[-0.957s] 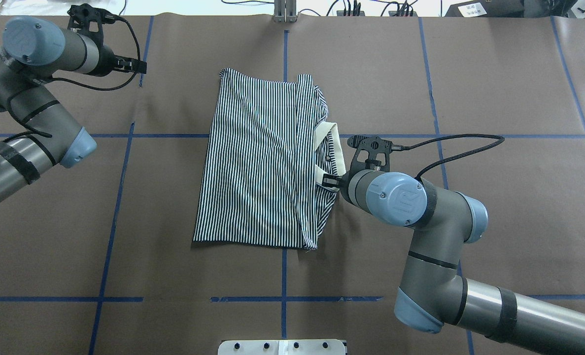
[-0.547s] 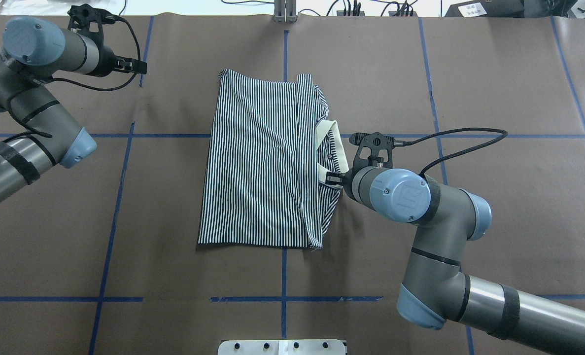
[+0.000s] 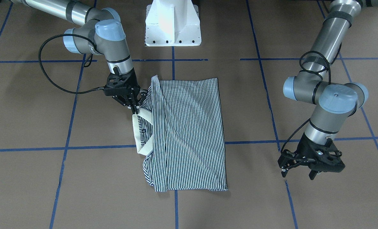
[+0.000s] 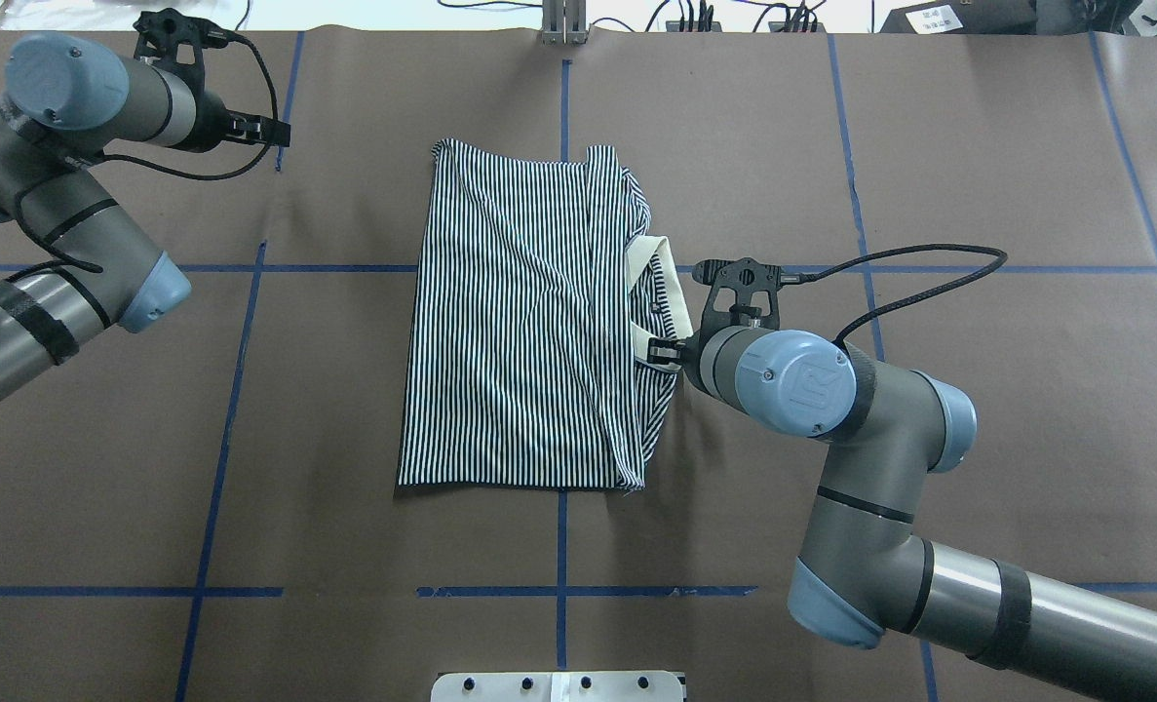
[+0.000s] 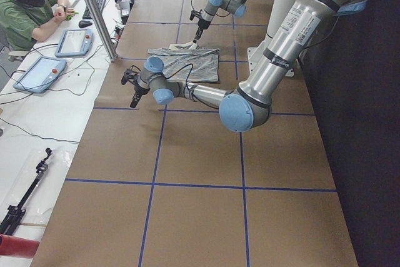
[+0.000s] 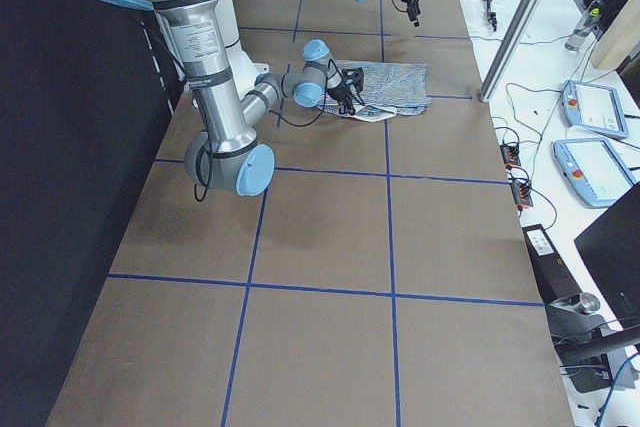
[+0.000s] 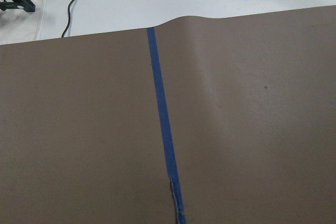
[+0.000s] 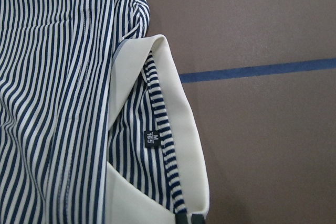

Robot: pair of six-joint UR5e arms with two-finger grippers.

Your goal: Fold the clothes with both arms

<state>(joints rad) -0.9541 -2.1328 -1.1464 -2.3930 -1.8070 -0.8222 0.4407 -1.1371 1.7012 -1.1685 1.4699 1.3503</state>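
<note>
The polo shirt (image 4: 520, 322) is soft, matt cloth with fine stripes and shallow creases. Its collar (image 8: 181, 129) is a plain, smooth, thicker-looking cloth, and a small black label (image 8: 151, 138) is sewn inside the neck. Brown paper, matt and faintly rippled, covers the desk (image 4: 978, 439), crossed by blue tape (image 7: 163, 124) with a dull sheen. The left arm (image 4: 81, 224) and right arm (image 4: 856, 536) have satin silver-grey metal tubes and smooth light blue caps. The left pincer (image 3: 298, 174) and right pincer (image 3: 134, 108) look like matt black plastic. The cable (image 4: 1002, 257) has a braided black sheath. The pedestal (image 3: 173, 22) is glossy white.
</note>
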